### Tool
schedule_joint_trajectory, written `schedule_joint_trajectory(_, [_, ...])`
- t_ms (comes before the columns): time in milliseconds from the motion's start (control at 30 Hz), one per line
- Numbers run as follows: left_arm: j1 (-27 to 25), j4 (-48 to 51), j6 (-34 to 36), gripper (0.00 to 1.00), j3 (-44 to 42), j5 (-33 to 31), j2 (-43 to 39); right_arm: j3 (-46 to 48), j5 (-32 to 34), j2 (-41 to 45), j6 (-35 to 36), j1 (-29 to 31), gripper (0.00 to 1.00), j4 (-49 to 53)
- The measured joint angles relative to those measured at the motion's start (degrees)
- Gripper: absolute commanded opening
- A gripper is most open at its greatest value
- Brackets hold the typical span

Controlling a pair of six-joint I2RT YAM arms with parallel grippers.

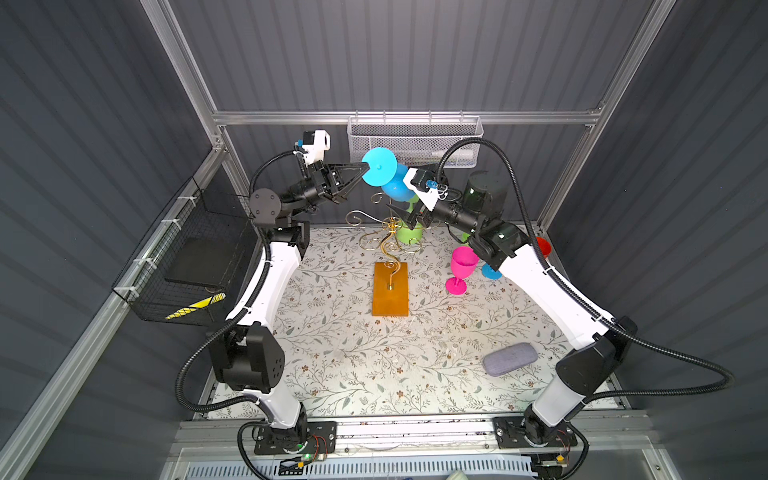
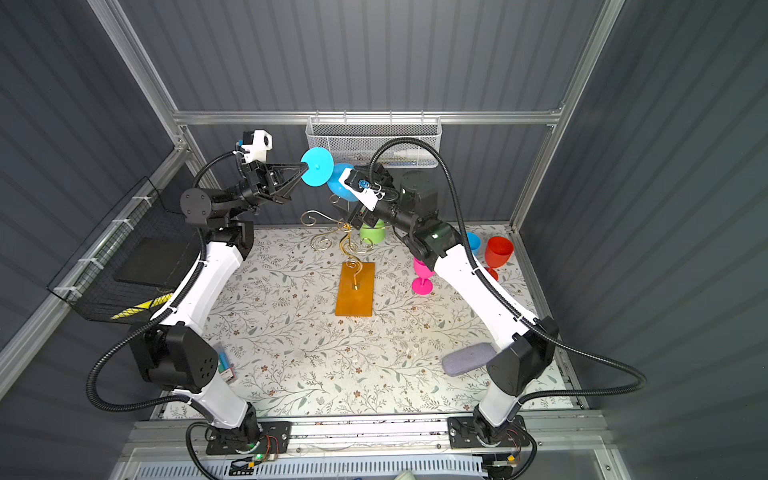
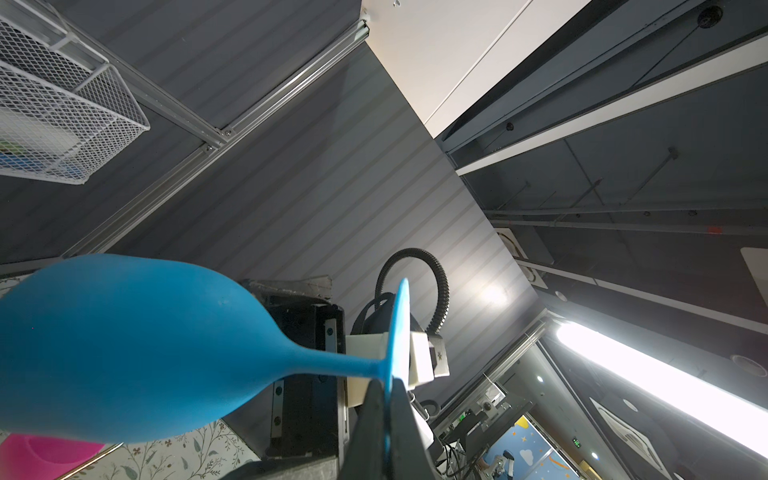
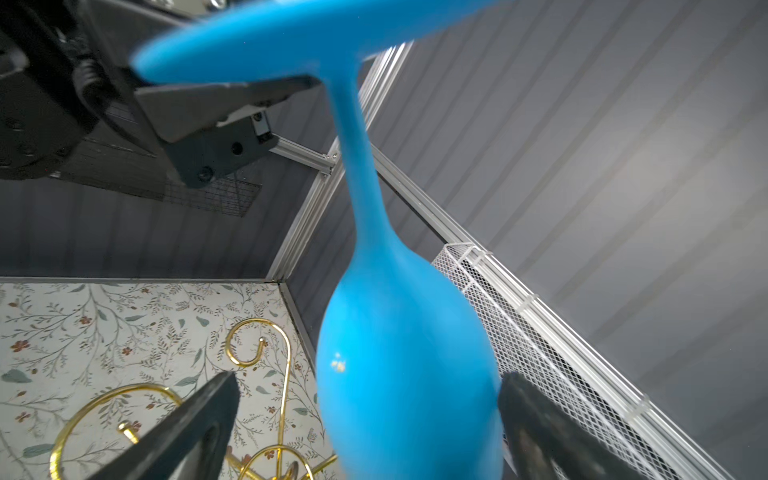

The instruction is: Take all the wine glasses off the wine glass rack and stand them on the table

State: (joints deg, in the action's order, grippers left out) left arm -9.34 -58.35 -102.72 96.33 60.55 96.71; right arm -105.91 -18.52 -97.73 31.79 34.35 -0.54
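A blue wine glass (image 1: 394, 189) (image 2: 340, 188) hangs bowl-down, tilted, above the wine glass rack (image 1: 390, 291) (image 2: 354, 291), a gold wire stand on an amber base. My left gripper (image 1: 365, 168) (image 2: 305, 168) (image 3: 386, 384) is shut on the rim of the glass's round foot (image 1: 379, 167). My right gripper (image 1: 397, 200) (image 2: 343, 199) (image 4: 368, 386) is open, and the bowl (image 4: 407, 374) sits between its fingers. One fingertip (image 4: 513, 388) lies against the bowl, the other (image 4: 220, 395) stands apart. No rack wire shows around the stem (image 4: 357, 166). Gold scrolls (image 4: 257, 345) lie below.
A green glass (image 1: 409, 233) sits behind the rack. Pink (image 1: 461, 266), blue (image 1: 491, 272) and red (image 2: 498, 251) glasses stand at the right. A grey case (image 1: 509, 359) lies front right. White mesh basket (image 1: 415, 137) on the back rail, black wire basket (image 1: 187, 266) on the left wall.
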Motion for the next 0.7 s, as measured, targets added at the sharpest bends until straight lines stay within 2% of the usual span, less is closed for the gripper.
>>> schedule_joint_trajectory(300, [-0.1, -0.9, -1.0, 0.00, -0.5, 0.1, 0.0, -1.4, 5.6, -3.9, 0.7, 0.6, 0.99, -1.2])
schedule_joint_trajectory(467, [-0.1, -1.0, -1.1, 0.00, -0.5, 0.0, 0.0, -1.4, 7.0, -4.3, 0.7, 0.7, 0.94, -2.0])
schedule_joint_trajectory(700, [-0.1, -1.4, -1.3, 0.00, -0.5, 0.0, 0.0, -1.1, 7.1, -4.3, 0.1, 0.9, 0.99, -3.8])
